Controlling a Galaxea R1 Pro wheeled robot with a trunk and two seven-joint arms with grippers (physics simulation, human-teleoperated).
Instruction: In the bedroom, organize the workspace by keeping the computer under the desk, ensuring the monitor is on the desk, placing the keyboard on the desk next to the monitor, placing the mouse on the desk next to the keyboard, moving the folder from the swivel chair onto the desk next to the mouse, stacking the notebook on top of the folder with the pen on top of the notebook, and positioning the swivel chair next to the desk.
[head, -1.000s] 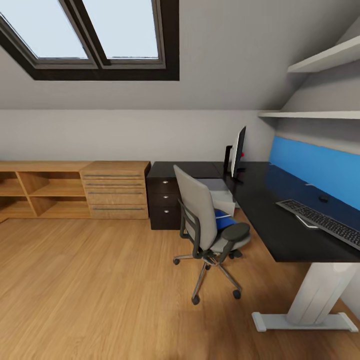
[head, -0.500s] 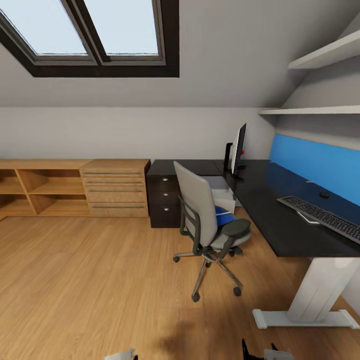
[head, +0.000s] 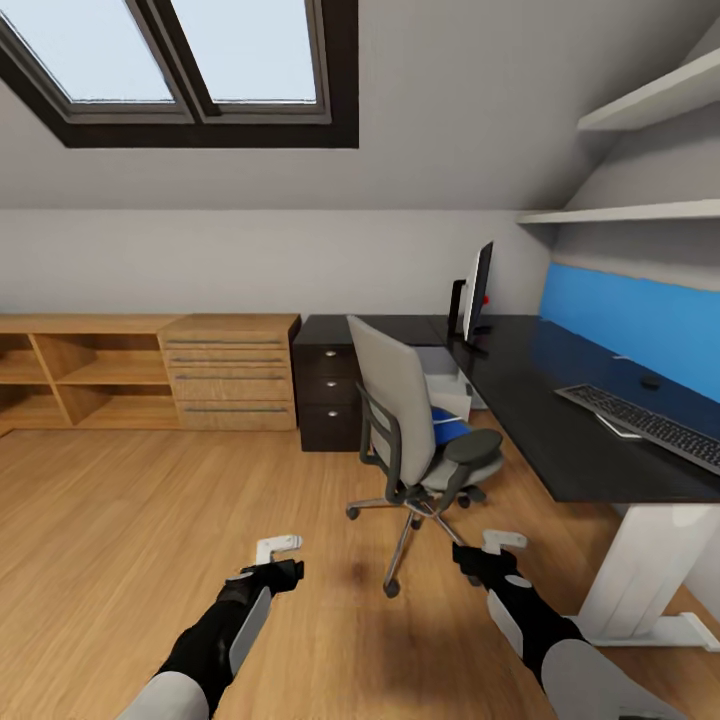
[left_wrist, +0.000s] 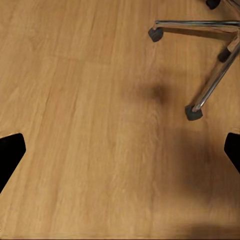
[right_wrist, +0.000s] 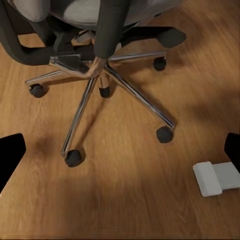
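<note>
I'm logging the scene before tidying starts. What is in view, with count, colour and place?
desk: 1, black, right wall
monitor: 1, black, desk's far end
keyboard: 1, dark, on the desk
mouse: 1, black, beyond the keyboard
swivel chair: 1, grey, beside the desk
folder: 1, blue, on the chair seat
computer: 1, pale, under the desk
wooden cabinets: light wood, far wall
left hand: 1, open, over floor
right hand: 1, open, near chair base
</note>
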